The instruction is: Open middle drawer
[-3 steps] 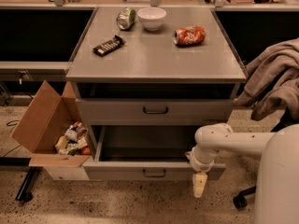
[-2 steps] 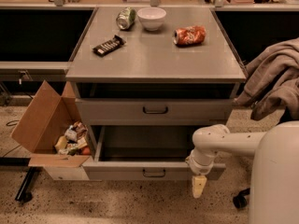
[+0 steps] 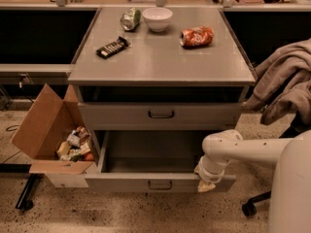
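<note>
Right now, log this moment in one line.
middle drawer: pulled out, interior showing | claw: at its front panel's right end, off to the side of the handle

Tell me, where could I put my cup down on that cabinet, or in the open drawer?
The top's front half is bare, from the bar and orange can to the front edge. Its back is crowded: green can, bowl. The drawer shows a bare grey inside, but the claw hangs at its front right corner.
</note>
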Motion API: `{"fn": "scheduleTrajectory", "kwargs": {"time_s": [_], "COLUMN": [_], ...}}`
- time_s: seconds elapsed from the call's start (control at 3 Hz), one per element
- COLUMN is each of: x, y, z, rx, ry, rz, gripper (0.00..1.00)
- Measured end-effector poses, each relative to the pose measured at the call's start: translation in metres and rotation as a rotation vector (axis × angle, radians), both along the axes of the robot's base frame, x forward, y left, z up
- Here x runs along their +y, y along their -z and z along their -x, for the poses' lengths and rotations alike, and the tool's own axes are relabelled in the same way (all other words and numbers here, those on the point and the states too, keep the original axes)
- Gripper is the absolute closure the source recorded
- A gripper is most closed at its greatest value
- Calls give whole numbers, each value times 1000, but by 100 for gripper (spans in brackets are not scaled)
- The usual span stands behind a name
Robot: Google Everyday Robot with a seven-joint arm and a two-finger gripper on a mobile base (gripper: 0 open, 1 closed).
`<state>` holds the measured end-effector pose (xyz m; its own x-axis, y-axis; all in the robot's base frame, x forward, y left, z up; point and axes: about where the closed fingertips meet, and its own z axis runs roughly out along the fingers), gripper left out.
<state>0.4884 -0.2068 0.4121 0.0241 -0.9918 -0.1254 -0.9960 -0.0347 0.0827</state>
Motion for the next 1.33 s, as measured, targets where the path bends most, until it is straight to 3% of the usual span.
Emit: {"fn": "scheduleTrajectory", "kwargs": {"time_s": [0.33,0.67,1.33], "x": [1,-1,-1], "y": [-6,-10,-10], "z": [1,10,10], "rx": [-15,-22,-22], "ry": [0,-2,-2], "rz": [-10,-18,-18], "gripper": [86,100,58]}}
